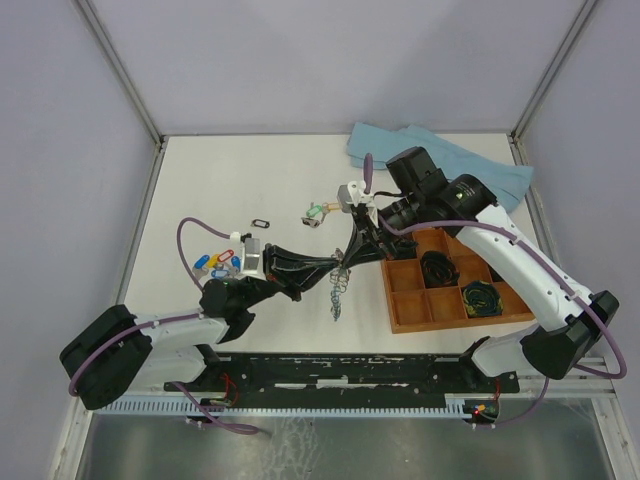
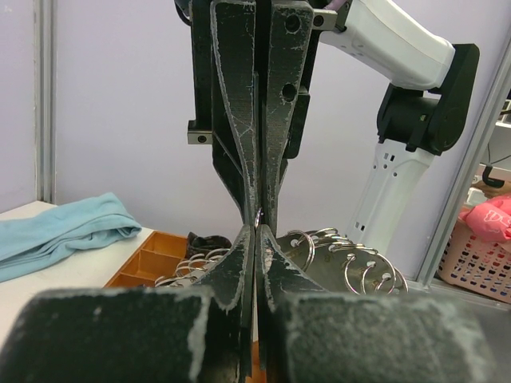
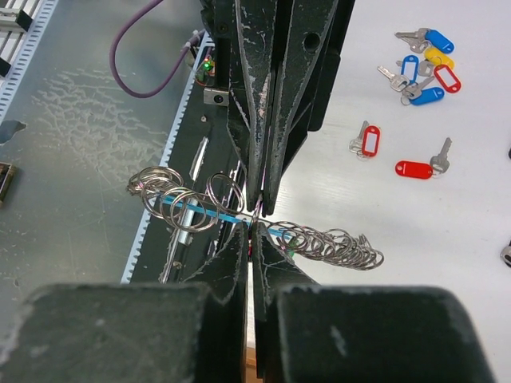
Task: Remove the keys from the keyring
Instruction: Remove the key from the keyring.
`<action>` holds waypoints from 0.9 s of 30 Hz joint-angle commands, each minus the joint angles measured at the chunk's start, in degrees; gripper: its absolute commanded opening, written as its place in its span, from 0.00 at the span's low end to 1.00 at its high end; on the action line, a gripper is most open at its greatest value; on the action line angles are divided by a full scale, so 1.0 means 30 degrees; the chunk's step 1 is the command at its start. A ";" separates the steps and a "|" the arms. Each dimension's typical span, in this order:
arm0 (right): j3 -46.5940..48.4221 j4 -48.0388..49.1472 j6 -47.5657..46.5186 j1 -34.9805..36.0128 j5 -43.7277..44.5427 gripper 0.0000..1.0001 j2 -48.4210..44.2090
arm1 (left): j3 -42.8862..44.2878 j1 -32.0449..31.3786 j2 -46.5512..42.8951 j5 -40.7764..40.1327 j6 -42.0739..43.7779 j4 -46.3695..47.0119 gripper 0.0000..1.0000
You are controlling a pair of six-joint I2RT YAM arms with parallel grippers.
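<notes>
The keyring (image 1: 337, 291) hangs between my two grippers above the table's near middle. In the right wrist view it is a thin flat plate seen edge-on, strung with many silver split rings (image 3: 335, 246). The rings also show in the left wrist view (image 2: 335, 247). My left gripper (image 1: 341, 268) and my right gripper (image 1: 350, 262) meet tip to tip, both shut on the keyring. Loose keys with blue, yellow and red tags (image 1: 217, 262) lie on the table at the left; they also show in the right wrist view (image 3: 423, 70).
A green-tagged key (image 1: 314, 212) and a small black tag frame (image 1: 259, 222) lie behind the grippers. A wooden compartment tray (image 1: 410, 305) with black cable bundles stands at the right. A light-blue cloth (image 1: 450, 160) lies at the back right.
</notes>
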 commanded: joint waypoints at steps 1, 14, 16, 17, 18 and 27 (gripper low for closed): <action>0.0383 0.0129 0.0141 -0.0036 0.0357 0.02 -0.0648 | 0.0374 -0.0072 0.0089 -0.0240 -0.0195 0.3717 0.03; 0.3515 -0.6556 -0.3887 0.0444 0.6345 0.01 0.0838 | 0.0231 -0.0022 -0.6173 -0.0272 0.5307 -0.8950 0.58; 0.4247 -0.8011 -0.4840 0.0829 0.7385 0.01 0.1358 | 0.0732 -0.0030 -0.7268 0.0026 0.6897 -1.2089 0.61; 0.4651 -0.8595 -0.5218 0.1152 0.8058 0.01 0.1655 | 0.0992 -0.0009 -0.7634 0.0138 0.7648 -1.3385 0.62; 0.4994 -0.9133 -0.5472 0.1503 0.9126 0.01 0.1916 | 0.1229 -0.0021 -0.7837 0.0244 0.8269 -1.4316 0.62; 0.7788 -1.1586 -0.5589 0.3200 1.2435 0.01 0.3857 | 0.1926 -0.0029 -0.4635 0.1328 0.8262 -1.0382 0.54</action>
